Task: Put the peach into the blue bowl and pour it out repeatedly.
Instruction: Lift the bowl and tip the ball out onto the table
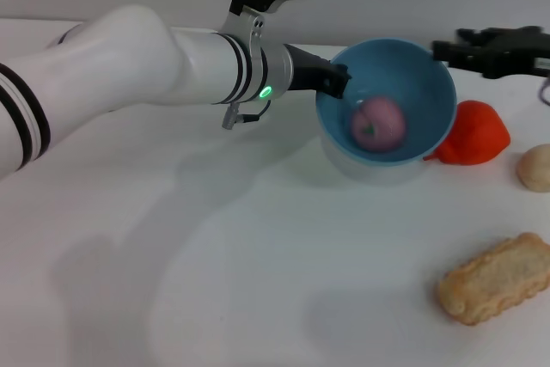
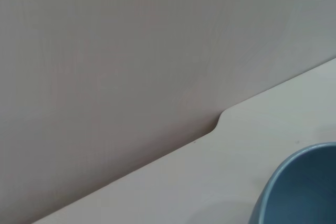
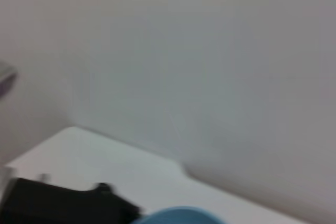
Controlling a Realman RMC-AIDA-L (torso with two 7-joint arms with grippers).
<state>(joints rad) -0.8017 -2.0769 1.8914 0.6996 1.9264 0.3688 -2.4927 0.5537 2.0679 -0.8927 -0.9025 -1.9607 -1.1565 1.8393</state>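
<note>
The left gripper (image 1: 337, 80) is pinching the tilted blue bowl (image 1: 421, 83) at its 9 o'clock rim, the peach (image 1: 378, 124) lying inside; the right gripper (image 1: 447, 50) is hovering at 1 o'clock, its jaws' state unclear.

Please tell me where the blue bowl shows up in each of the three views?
Head view: blue bowl upper centre-right, tilted, the left gripper on its rim.
Left wrist view: rim in the bottom right corner.
Right wrist view: a sliver at the bottom edge.
Shared landmark: the white table.
</note>
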